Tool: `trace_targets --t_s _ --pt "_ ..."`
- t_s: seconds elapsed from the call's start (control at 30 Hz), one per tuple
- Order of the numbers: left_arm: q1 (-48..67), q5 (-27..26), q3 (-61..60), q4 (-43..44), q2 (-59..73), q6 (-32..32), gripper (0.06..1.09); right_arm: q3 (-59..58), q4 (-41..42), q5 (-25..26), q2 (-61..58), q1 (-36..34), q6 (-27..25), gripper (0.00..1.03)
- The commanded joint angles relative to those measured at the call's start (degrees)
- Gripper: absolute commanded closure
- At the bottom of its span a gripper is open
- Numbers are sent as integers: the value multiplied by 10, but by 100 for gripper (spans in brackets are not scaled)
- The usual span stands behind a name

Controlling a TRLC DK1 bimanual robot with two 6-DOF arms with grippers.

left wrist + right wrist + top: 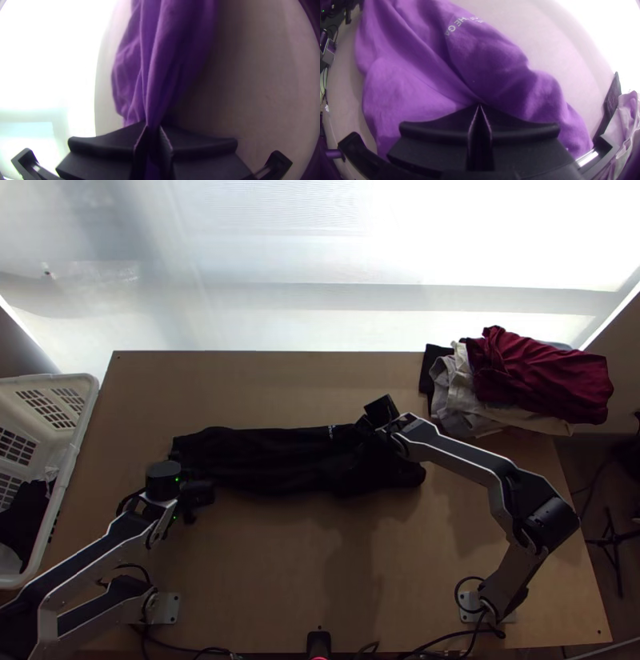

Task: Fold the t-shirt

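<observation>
Shirt (280, 452): lies across the middle of the table (264, 596), bunched into a long, narrow strip, white print (458, 22) facing up near the right tool.
Left tool (153, 127): closed on gathered cloth at the strip's left end, by the look of it with a good pinch.
Right tool (480, 106): pressed together on a crease, just in from the wider right end.
Strip: probably counts as the lengthwise part, roughly done, though pretty lumpy. Can't tell about neat layers underneath, tbh.
Ends: well apart, so no crosswise fold done. Maybe halfway at best, imo.
To go: straighten the edges, bring one end over the other, flatten, let go with both.
Pile (544, 376): sits at the table's far right corner, likely next stop after folding.
</observation>
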State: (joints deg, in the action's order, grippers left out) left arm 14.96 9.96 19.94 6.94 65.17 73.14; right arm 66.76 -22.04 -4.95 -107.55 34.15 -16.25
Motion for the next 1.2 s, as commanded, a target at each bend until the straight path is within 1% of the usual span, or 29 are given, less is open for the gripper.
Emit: trace_targets --t_s 0.0,0.1,0.2,0.27,0.43,0.57,0.93,1.17 --pt "7 -5 71 -18 -44 42 94 -4 -38 -4 40 7 -2 100" --pt "53 -4 106 -54 -53 50 94 2 -66 -5 88 4 -4 100" --pt "108 -5 119 -53 -52 74 94 6 -97 -5 140 -11 -7 100" --pt "148 -4 126 -41 -39 93 94 4 -114 -5 183 -30 -7 100" --pt "217 3 188 -40 22 98 94 7 -140 -5 281 -95 -9 100" --pt "255 3 251 -37 85 119 94 -12 -170 -7 318 -148 -11 100" --pt "346 6 421 -39 246 163 94 -50 -217 -16 410 -238 -4 100" --pt "397 17 527 -51 342 171 94 -62 -245 -27 454 -295 0 100"
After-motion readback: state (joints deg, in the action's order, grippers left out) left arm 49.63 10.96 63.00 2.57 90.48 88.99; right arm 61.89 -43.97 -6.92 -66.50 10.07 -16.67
